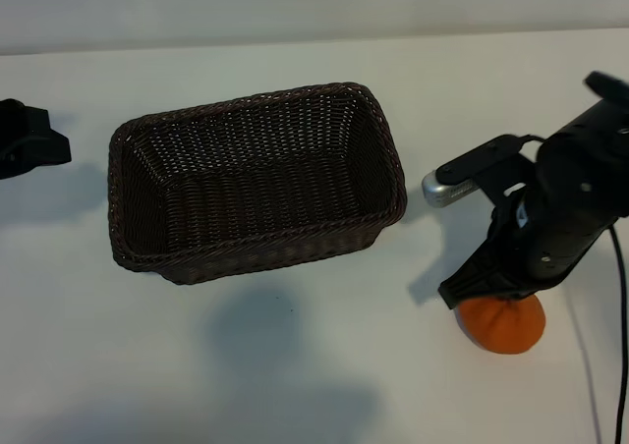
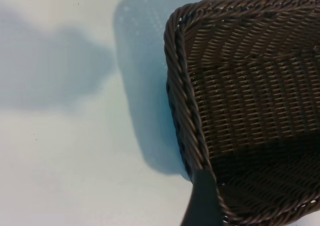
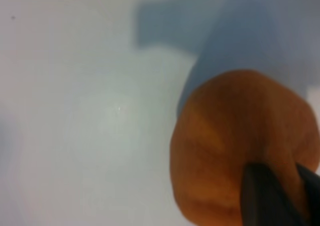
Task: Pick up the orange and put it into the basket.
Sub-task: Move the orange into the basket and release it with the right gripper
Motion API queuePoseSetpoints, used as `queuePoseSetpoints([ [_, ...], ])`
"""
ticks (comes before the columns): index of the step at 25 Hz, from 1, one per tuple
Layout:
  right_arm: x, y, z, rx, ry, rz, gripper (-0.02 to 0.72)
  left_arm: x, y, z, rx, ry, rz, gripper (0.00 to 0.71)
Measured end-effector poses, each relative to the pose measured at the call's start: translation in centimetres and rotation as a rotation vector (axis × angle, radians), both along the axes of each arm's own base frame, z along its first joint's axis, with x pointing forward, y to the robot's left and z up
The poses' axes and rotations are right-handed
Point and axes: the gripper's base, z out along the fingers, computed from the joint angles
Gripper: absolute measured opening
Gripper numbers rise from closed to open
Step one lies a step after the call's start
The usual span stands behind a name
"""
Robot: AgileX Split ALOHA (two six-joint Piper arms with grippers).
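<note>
**A:** Where does the task stand?

**B:** Early, by my reading. The orange [image 1: 502, 324] sits at the right side of the white surface [image 1: 295, 365], well apart from the basket [image 1: 256, 184]. The right pincer [image 1: 491, 289] points down onto it from above, its fingers closed on the fruit. The basket, a dark woven rectangle near the middle of the surface, has nothing in it that I can see.

**A:** So the grasp is done?

**B:** It looks made. Whether the orange has left the surface I cannot tell from the exterior view; the arm covers the top of the fruit. The carry across to the basket and the release remain.

**A:** And the other arm?

**B:** The left arm [image 1: 29, 138] is parked at the far left edge of the exterior view, only a dark part showing. Its pincer stands open and holds nothing.

**A:** What do the wrist cameras add?

**B:** The right wrist view shows the grip up close: the orange [image 3: 235, 146] fills much of the picture, with a dark fingertip [image 3: 262, 196] pressed against its wrinkled skin. The exterior view cannot show that contact. The left wrist view shows a rounded corner of the basket [image 2: 182, 101] with its braided rim and open weave, and a dark fingertip [image 2: 202, 201] of the left pincer just beside that rim. No orange appears there.
</note>
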Motion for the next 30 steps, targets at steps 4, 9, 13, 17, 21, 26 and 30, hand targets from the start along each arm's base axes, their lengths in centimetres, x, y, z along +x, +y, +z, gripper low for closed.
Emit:
queuePoseSetpoints([
  [4,-0.2,-0.1,3.1,0.029,-0.059,-0.001,0.097,0.0,0.0,0.0,0.000,0.000,0.000,0.588],
  [9,0.5,0.2,8.2,0.080,-0.170,0.003,0.097,0.0,0.0,0.0,0.000,0.000,0.000,0.588],
  [13,1.5,0.7,11.9,0.117,-0.267,0.031,0.097,0.0,0.0,0.0,0.000,0.000,0.000,0.588],
  [17,2.3,1.1,14.3,0.144,-0.343,0.061,0.097,0.0,0.0,0.0,0.001,0.000,-0.001,0.588],
  [21,3.8,2.1,14.5,0.155,-0.348,0.100,0.097,0.0,0.0,0.0,0.001,0.000,-0.001,0.588],
  [26,5.7,4.0,13.6,0.233,-0.314,0.148,0.097,0.0,0.0,0.0,0.001,0.000,-0.001,0.588],
  [30,7.1,5.6,12.7,0.302,-0.306,0.210,0.097,0.0,0.0,0.0,0.001,0.000,-0.001,0.588],
])
